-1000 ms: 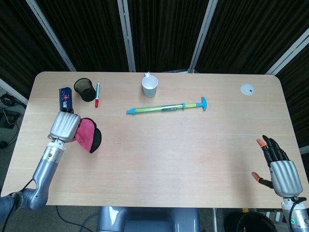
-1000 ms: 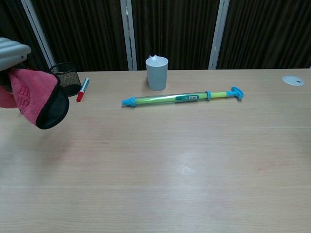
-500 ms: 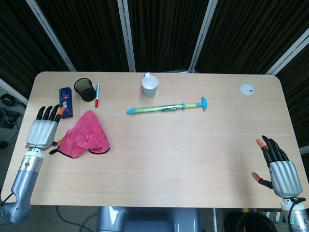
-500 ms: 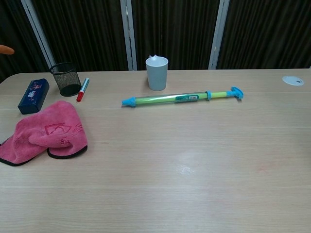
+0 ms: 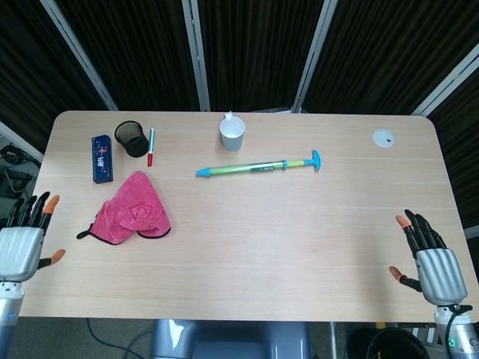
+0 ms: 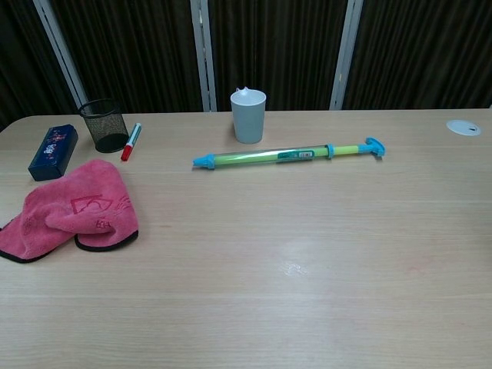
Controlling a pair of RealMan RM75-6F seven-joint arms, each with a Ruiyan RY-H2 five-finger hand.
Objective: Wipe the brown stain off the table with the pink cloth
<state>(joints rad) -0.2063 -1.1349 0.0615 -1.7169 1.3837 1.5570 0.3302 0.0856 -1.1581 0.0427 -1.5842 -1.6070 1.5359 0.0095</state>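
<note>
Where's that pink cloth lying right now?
The pink cloth lies crumpled on the table's left side in the head view, just below the blue box and the black mesh cup; neither hand touches it.

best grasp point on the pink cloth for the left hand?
Likely the raised fold across the middle of the pink cloth: it lies crumpled, layers bunched there, with flat black-trimmed edges. Come from above and from the left, since the left hand sits open off that table edge; the blue box lies behind.
</note>
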